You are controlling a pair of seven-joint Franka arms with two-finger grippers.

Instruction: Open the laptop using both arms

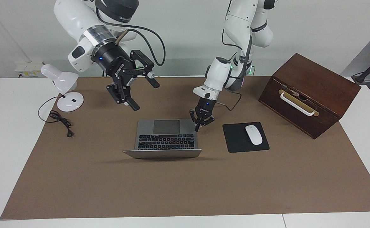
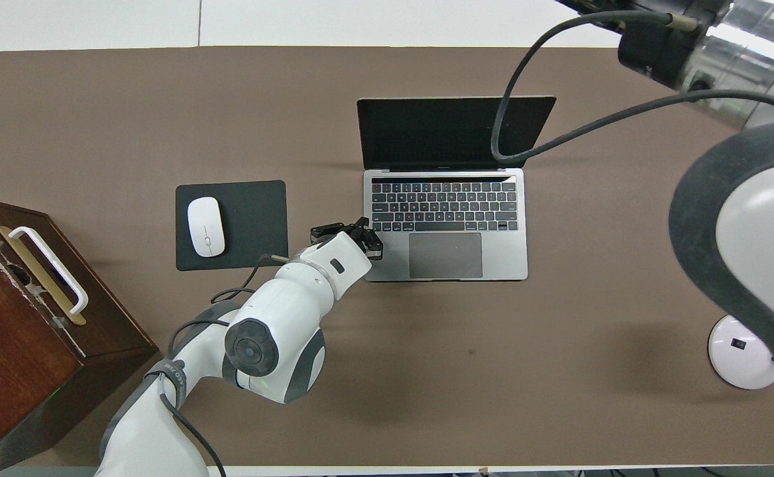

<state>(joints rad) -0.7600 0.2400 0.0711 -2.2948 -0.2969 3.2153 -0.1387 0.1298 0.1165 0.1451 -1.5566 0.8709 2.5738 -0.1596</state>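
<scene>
The silver-grey laptop (image 1: 166, 138) (image 2: 445, 207) stands open on the brown mat, black keys and grey trackpad showing, its lid up on the edge farther from the robots. My left gripper (image 1: 197, 128) (image 2: 362, 236) is shut, its tips down at the corner of the laptop's base nearest the robots, toward the left arm's end. Whether they touch the base I cannot tell. My right gripper (image 1: 144, 94) hangs open and empty, high over the laptop's far side, by its lid. In the overhead view only its wrist and cable show.
A black mouse pad (image 1: 235, 139) (image 2: 254, 225) with a white mouse (image 1: 253, 135) (image 2: 205, 226) lies beside the laptop. A brown wooden box (image 1: 308, 91) (image 2: 16, 331) with a white handle stands past the pad. A white desk lamp (image 1: 61, 83) and its cord (image 1: 60, 120) are at the right arm's end.
</scene>
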